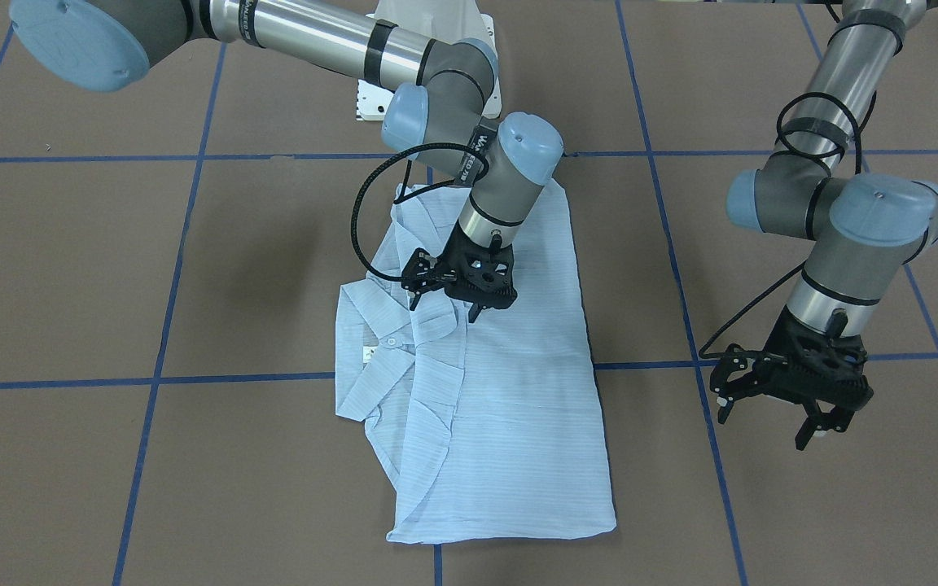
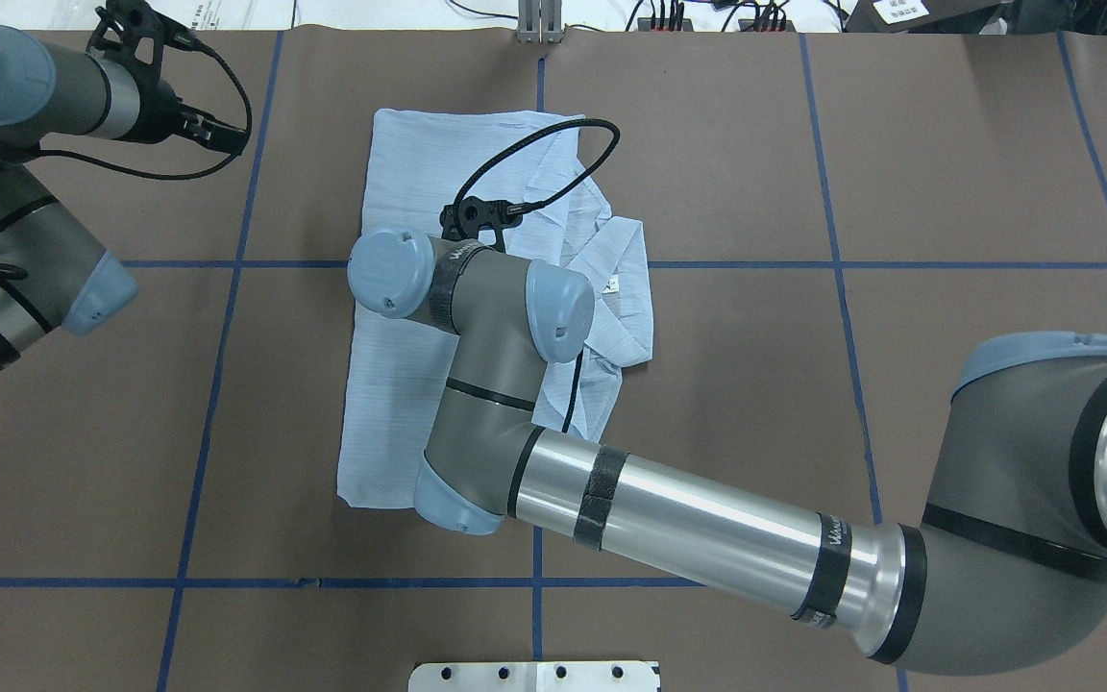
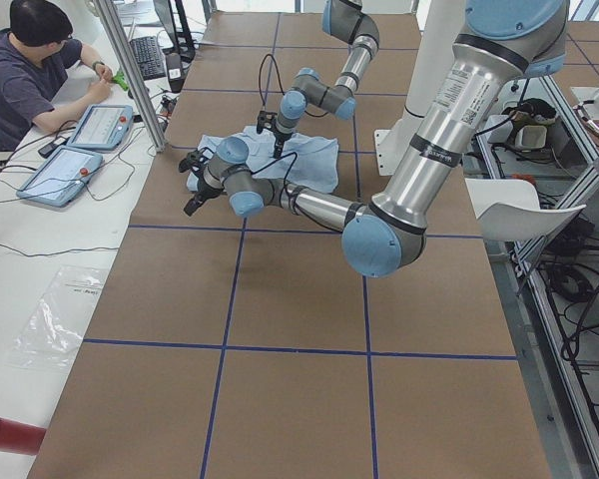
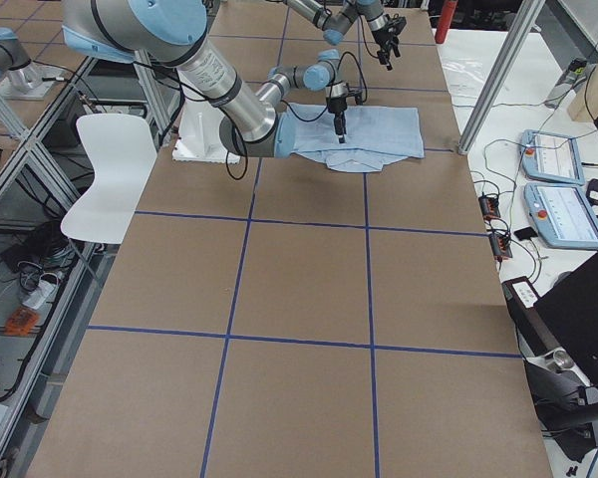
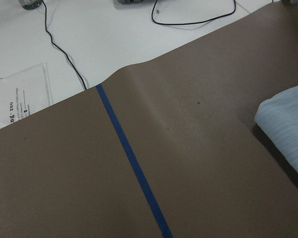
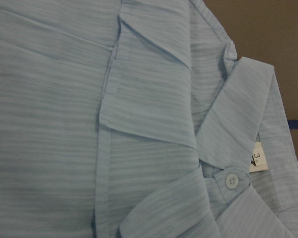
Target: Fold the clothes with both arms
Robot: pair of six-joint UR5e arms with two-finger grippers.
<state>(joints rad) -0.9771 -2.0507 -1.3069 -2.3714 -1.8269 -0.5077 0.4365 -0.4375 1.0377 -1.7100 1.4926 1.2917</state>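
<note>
The light-blue striped shirt (image 1: 510,391) lies folded into a long rectangle on the brown table, its collar, a white button (image 6: 232,181) and the neck label (image 6: 257,158) facing up. My right gripper (image 1: 446,308) hovers just above the shirt near the collar, open and empty. In the overhead view its own wrist hides it above the shirt (image 2: 419,163). My left gripper (image 1: 762,425) is open and empty, raised over bare table beside the shirt's long edge. The left wrist view shows only a corner of the shirt (image 5: 288,124).
Blue tape lines (image 1: 159,378) divide the brown table cover. The white pedestal base (image 2: 534,676) stands at the robot's edge of the table. An operator (image 3: 30,70) sits with tablets (image 3: 75,165) beyond the far edge. A white chair (image 4: 110,169) stands beside the table.
</note>
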